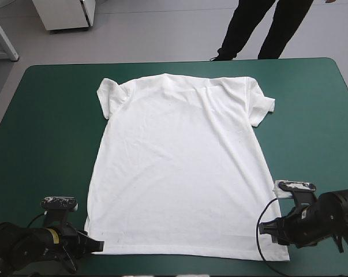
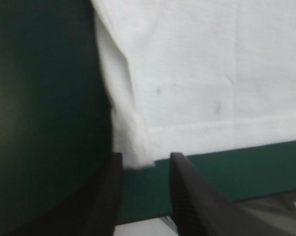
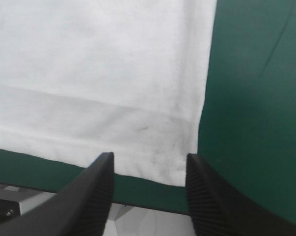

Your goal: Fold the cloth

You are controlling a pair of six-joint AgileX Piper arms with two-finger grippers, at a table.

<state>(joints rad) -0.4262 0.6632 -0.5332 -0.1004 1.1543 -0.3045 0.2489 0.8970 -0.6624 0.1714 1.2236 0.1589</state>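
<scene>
The left gripper (image 2: pixel 146 160) stands with its fingers apart, one near hem corner of the T-shirt (image 2: pixel 211 73) between them. The right gripper (image 3: pixel 150 160), also parted, frames the other near corner. Only the wrist views show those gaps. The high view alone shows the whole T-shirt spread flat on the teal-green counter (image 1: pixel 41 115), sleeves farthest.

Bright, even light from above fills the table (image 1: pixel 41 115). The T-shirt (image 1: pixel 179 173) shows clean white without glare, its creases only faint grey. A short, soft shadow lies under the left pincer (image 1: pixel 96 245). In the left wrist view, the teal-green cover (image 2: pixel 40 123) sinks into deep shade.
</scene>
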